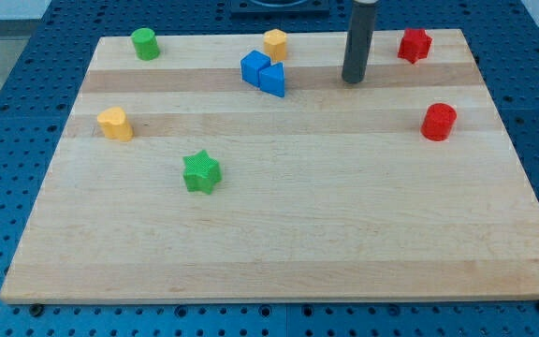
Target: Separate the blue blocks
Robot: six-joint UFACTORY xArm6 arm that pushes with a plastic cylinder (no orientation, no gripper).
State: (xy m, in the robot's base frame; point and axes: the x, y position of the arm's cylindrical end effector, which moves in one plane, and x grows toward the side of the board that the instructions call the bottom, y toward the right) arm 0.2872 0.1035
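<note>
Two blue blocks touch each other near the view's top centre: a blue cube (254, 66) on the left and a blue triangular block (273, 80) on its lower right. My tip (352, 80) rests on the wooden board (279, 225) to the right of them, about a block's width or more away from the triangular block, touching no block.
A yellow hexagonal block (275, 43) sits just above the blue pair. A green cylinder (144, 43) is at top left, a yellow block (114, 124) at left, a green star (201, 172) left of centre, a red star (415, 45) at top right, a red cylinder (438, 122) at right.
</note>
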